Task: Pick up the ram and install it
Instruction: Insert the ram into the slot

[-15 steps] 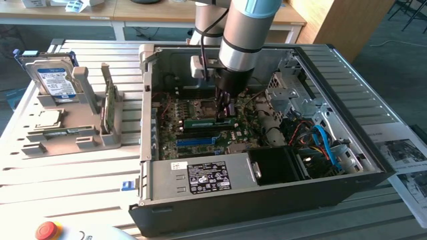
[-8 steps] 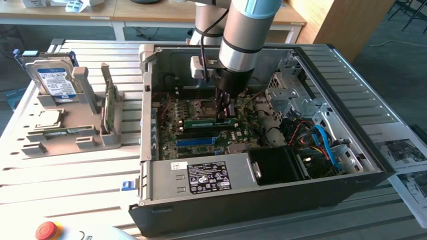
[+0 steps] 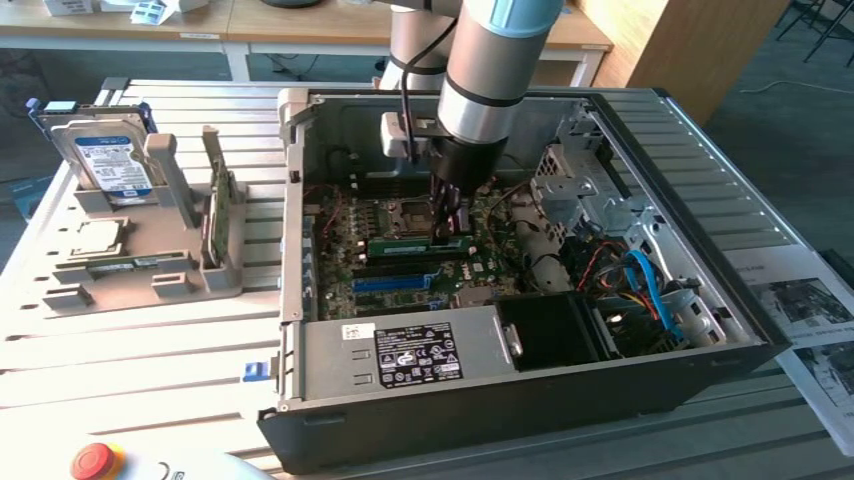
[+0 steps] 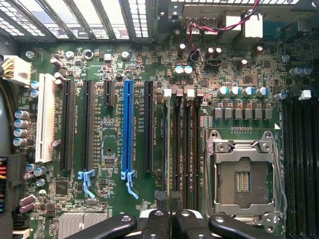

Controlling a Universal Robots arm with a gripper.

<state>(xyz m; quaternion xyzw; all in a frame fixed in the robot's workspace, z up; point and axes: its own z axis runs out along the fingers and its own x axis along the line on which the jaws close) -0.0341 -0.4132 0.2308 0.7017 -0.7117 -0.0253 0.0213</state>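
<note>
The ram [image 3: 416,243] is a thin green stick standing on edge in a memory slot of the motherboard, inside the open computer case [image 3: 534,400]. My gripper [image 3: 449,230] reaches straight down into the case and its dark fingers are shut on the ram's end towards the exterior view's right. In the wrist view the ram [image 4: 167,144] appears edge-on as a narrow line between the black memory slots, running away from my gripper [image 4: 168,195], whose two fingertips meet around it.
Beside the ram lie the CPU socket [image 4: 244,174], the blue slot [image 4: 128,124] and several black slots. Cables and drive cages [image 3: 627,270] crowd the case at the exterior view's right. A grey fixture [image 3: 147,285] outside holds a hard drive [image 3: 114,160] and another green stick [image 3: 214,215].
</note>
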